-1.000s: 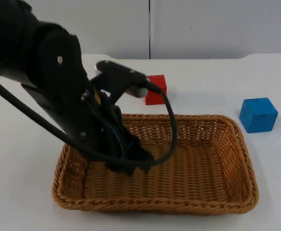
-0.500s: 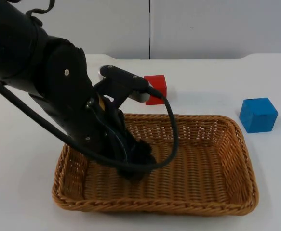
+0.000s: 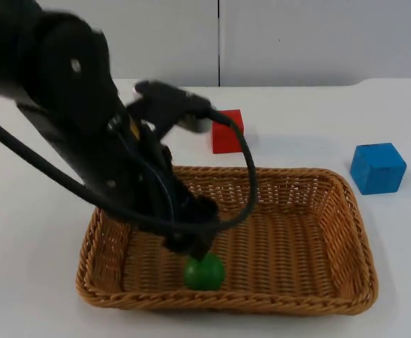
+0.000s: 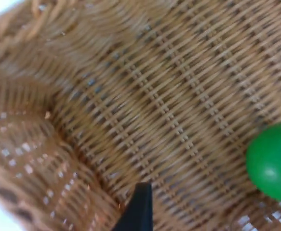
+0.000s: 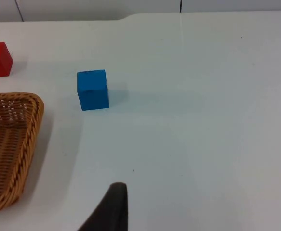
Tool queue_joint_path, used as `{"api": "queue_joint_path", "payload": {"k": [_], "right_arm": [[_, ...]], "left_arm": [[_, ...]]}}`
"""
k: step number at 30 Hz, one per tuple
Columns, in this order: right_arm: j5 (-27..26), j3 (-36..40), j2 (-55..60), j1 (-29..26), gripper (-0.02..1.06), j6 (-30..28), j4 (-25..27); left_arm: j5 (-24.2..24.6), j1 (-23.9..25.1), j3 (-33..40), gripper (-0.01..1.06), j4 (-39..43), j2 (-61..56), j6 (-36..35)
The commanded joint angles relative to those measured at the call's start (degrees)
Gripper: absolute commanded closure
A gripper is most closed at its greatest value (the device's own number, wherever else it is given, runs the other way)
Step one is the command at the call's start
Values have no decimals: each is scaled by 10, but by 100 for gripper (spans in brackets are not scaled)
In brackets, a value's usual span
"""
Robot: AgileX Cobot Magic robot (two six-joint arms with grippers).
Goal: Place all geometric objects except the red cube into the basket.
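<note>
Dropped from the left pincer [image 3: 191, 248] – grip unclear – green ball [image 3: 204, 272] lies in basket [image 3: 346, 211].

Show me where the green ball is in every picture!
Top view: the green ball lies inside the wicker basket, near its front rim, just below the left gripper.
Left wrist view: green ball on the basket's weave.
Right wrist view: not there.
Shared landmark: the wicker basket.

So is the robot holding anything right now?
No. The green ball lies loose in the basket, just below the left gripper. The right gripper holds nothing.
</note>
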Motion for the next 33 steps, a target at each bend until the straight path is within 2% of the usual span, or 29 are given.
{"api": "queue_joint_path", "payload": {"k": [1,4,8,9,13,14,17,18,22,26,33], "right_arm": [[-2,1,-2,-4,-1,0,-4],[-2,1,-2,-4,-1,0,-4],[-2,1,-2,-4,-1,0,-4],[-2,1,-2,-4,-1,0,-4],[-2,1,-2,-4,-1,0,-4],[-2,1,-2,-4,-1,0,-4],[-2,1,-2,-4,-1,0,-4],[-2,1,-2,-4,-1,0,-4],[-2,1,-2,-4,-1,0,-4],[-2,1,-2,-4,-1,0,-4],[-2,1,-2,-4,-1,0,-4]], "left_arm": [[27,3,-6,20,8,-32,-1],[48,23,-6,20,18,-85,-4],[86,86,-6,20,6,-164,-9],[86,86,-6,20,6,-164,-9],[133,172,-6,20,6,-228,-10],[133,172,-6,20,6,-228,-10],[153,229,8,20,6,-262,-10],[153,229,8,20,6,-262,-10],[154,293,58,20,5,-315,-24],[168,316,98,20,8,-375,-27],[174,316,152,20,36,-480,-27]]}}
